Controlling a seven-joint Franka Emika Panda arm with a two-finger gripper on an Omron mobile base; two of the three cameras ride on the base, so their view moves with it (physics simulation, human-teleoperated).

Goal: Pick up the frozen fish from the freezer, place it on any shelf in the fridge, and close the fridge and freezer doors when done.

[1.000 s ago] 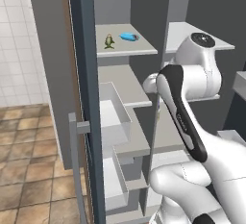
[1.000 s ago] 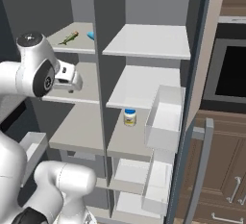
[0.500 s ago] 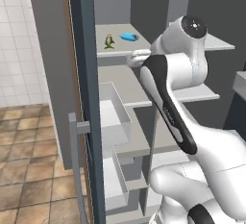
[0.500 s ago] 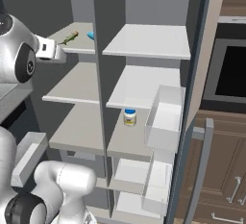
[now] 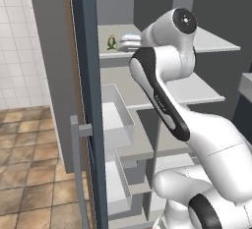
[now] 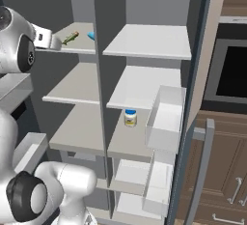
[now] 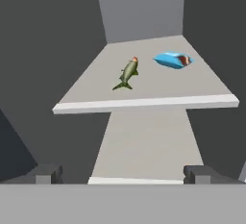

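Observation:
The frozen fish (image 7: 127, 72), small and green-yellow, lies on the top freezer shelf (image 7: 144, 104), tail toward me. It also shows in the base views as the fish (image 5: 112, 42) and the fish (image 6: 70, 37). My gripper (image 7: 123, 174) is open with nothing between its fingertips (image 7: 48, 172). It hovers in front of that shelf's edge, well short of the fish. From the right base camera the gripper (image 6: 57, 42) sits just left of the fish at shelf height. Both doors stand open: the freezer door (image 5: 91, 100) and the fridge door (image 6: 202, 74).
A small blue oval object (image 7: 173, 60) lies right of the fish on the same shelf. A jar (image 6: 130, 117) stands on a lower fridge shelf. White bins (image 6: 166, 118) hang inside the fridge door, and bins (image 5: 115, 115) on the freezer door. My arm (image 5: 162, 71) crosses the open compartments.
The arm has swung up from the middle shelf level to the top freezer shelf. The hand now sits in front of the fish. Fish, blue object and doors have not moved.

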